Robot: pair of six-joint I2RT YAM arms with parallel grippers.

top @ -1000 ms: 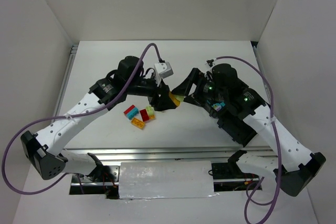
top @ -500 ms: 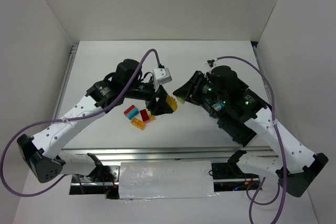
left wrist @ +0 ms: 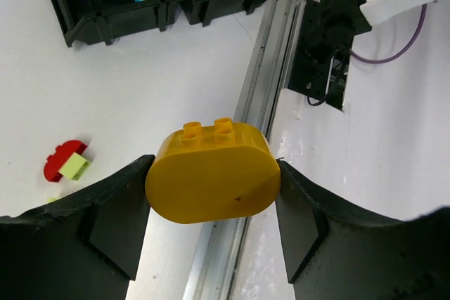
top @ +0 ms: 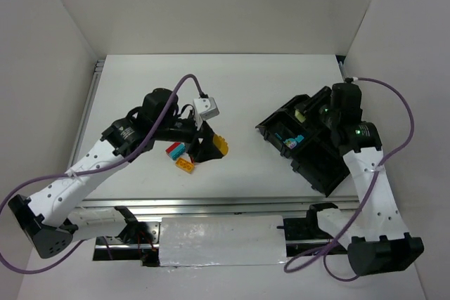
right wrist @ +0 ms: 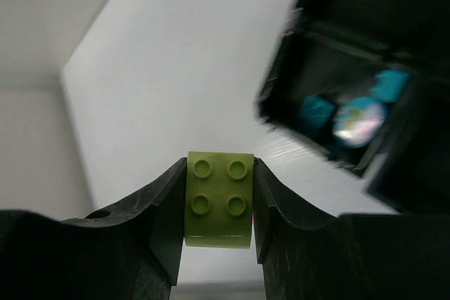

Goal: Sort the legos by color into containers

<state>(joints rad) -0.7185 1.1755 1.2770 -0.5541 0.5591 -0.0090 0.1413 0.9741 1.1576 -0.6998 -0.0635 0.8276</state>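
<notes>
Your right gripper is clamped on a green brick, left gripper on a yellow brick: carry green past the cyan bricks in the tray just ahead of those jaws.

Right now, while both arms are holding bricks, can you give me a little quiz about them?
1. True or false: the left gripper holds a yellow-orange brick.
2. What colour is the square brick in the right gripper? A red, B lime green, C cyan.
3. Fill in: the cyan bricks lie inside the black ____.
Key: 1 true; 2 B; 3 tray.
</notes>
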